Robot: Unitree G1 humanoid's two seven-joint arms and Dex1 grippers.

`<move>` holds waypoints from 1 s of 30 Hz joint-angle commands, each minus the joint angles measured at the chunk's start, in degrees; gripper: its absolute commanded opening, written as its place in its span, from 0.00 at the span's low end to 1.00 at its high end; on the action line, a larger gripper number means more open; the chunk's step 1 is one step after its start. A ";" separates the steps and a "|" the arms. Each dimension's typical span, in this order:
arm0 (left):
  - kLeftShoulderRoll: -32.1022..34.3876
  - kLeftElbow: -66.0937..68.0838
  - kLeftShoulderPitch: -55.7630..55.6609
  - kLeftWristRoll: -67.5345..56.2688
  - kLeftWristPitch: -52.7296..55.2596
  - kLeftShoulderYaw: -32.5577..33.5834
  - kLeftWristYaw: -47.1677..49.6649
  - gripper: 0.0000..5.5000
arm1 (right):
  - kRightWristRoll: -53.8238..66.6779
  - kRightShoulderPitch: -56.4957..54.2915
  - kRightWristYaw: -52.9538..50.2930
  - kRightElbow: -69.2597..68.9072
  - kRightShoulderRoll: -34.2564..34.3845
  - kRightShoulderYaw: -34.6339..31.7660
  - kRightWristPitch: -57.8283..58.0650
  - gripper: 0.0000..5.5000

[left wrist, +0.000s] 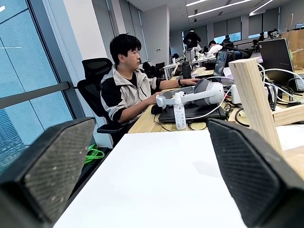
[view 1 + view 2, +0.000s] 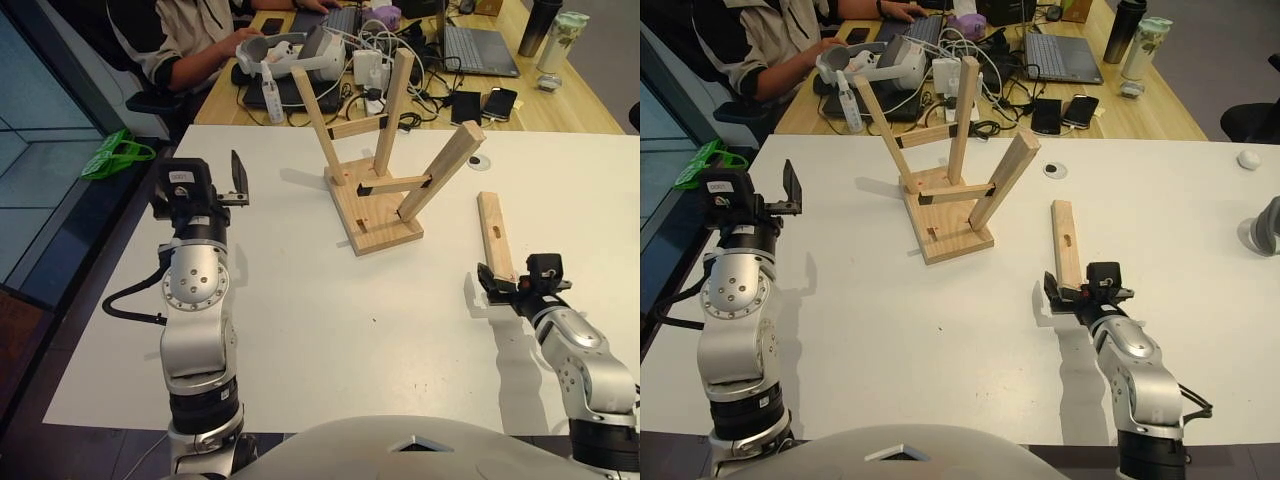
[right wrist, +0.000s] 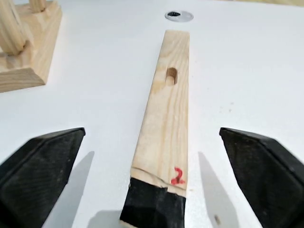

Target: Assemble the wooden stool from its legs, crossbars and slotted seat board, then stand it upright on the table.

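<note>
The table (image 2: 300, 340) is smooth and bare around the seat board (image 2: 378, 222), which lies face down and unclamped. Any sideways push while you fit a part will probably slide the whole half-built stool rather than seat the joint.

Three legs stand up from that board. The one on its right side (image 2: 441, 170) leans well outward and holds up a short crossbar (image 2: 398, 185), so I doubt it is fully home. A knock there could lever it out, or rack the left-hand leg (image 2: 318, 118) and the upper crossbar (image 2: 358, 126) with it.

The fourth leg (image 2: 494, 236) lies flat on the table, well apart from the seat board on its right.

Your right end effector (image 2: 1081, 293) sits at the end of that leg farthest from the board. Its fingers are spread to either side of the black-taped tip (image 3: 151, 205) and grip nothing. Closing that far out gives a long lever, so the leg may droop or twist in the pads, and the tape may slip.

Your left end effector (image 1: 152, 171) hangs released and empty, off the board's left side, too far away to steady it.

The mortise slot (image 3: 171, 76) must face the waiting crossbar. Rolled wrong, the leg will jam.
</note>
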 commanded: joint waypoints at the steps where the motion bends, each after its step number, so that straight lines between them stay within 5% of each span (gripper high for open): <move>1: 0.64 0.29 -1.39 0.40 0.98 -0.13 -0.52 0.78 | -2.26 -2.31 -0.45 3.11 0.12 1.29 0.38 0.92; 19: -0.15 -0.19 -1.19 0.42 1.54 -0.30 -0.22 0.78 | -3.73 -2.52 0.89 3.66 -0.07 0.49 0.44 0.38; 25: 0.25 0.20 -2.41 0.14 2.08 0.41 -0.37 0.78 | -3.78 -4.57 2.09 5.26 0.08 1.07 -0.17 0.37; 30: 4.08 3.84 -13.23 -4.73 6.39 8.14 -2.28 0.78 | 0.41 -17.18 2.68 6.65 -0.10 -4.43 -1.95 0.37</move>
